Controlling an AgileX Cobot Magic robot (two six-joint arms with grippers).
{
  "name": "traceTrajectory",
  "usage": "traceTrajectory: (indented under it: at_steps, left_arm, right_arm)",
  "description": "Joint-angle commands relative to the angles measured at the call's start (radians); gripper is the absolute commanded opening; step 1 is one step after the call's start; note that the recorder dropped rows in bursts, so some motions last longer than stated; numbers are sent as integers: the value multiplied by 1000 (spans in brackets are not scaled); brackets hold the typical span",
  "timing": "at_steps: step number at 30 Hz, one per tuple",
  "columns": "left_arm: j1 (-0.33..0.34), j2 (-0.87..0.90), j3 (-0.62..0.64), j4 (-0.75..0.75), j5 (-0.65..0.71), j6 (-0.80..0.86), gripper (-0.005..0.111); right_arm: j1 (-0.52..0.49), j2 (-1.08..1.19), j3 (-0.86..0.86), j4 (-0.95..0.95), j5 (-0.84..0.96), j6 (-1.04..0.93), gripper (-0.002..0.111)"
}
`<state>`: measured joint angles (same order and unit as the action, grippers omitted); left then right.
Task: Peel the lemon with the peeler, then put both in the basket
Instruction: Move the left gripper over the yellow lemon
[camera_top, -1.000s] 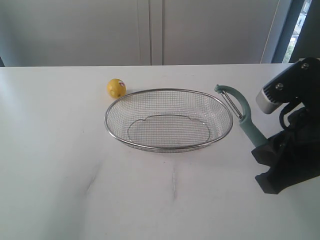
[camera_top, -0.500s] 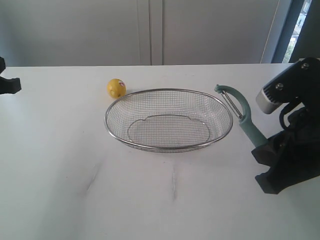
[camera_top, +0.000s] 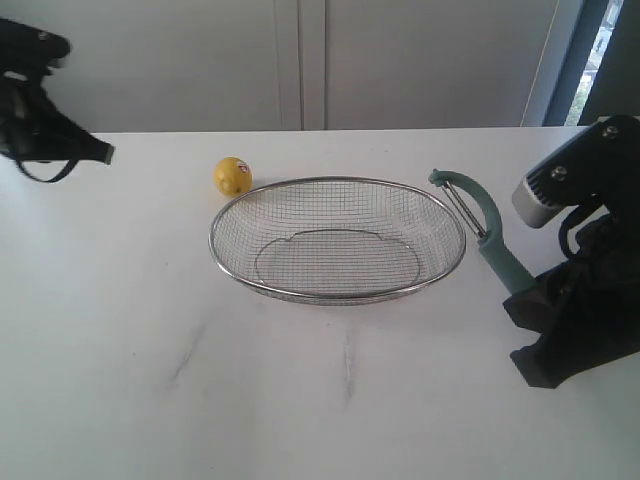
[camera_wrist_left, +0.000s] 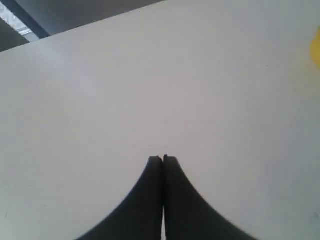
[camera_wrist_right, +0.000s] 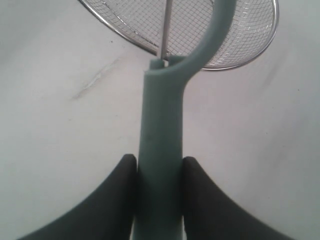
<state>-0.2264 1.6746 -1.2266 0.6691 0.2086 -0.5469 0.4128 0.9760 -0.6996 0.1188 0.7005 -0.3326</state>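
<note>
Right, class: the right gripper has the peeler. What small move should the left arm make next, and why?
Probably open the left gripper and reach toward the lemon. It is shut and empty, the lemon lies free beside the basket, and the right gripper already holds the peeler.

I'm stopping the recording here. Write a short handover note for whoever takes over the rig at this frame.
Left gripper: shut, holding nothing, above bare table at the far left, well short of the lemon.
Right gripper: shut on the peeler by its handle, head up, just outside the right rim of the basket.
The lemon sits on the table outside the basket, by its far-left rim. The basket holds nothing.
Done: peeler picked up.
Left: grasp the lemon, peel it (no peeling shows yet), then put both lemon and peeler in the basket.
</note>
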Motion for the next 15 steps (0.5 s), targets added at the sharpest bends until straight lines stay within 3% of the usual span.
traceTrajectory:
  at_steps: [1,6,10,15]
  left_arm:
    - [-89,158,-239,-309,147,352,0]
    - [-85,372,-615,-867,427,880,0]
    - [-80,504,-817,-917,509,879,0]
    - [-84,571,-901,-930,445,805,0]
  right_arm:
    - [-6,-8,2,3,-12,1,0]
    - [-6,-8,2,3,-14,1,0]
    - [-6,-8,2,3,-14,1,0]
    - [-6,-8,2,3,-14,1,0]
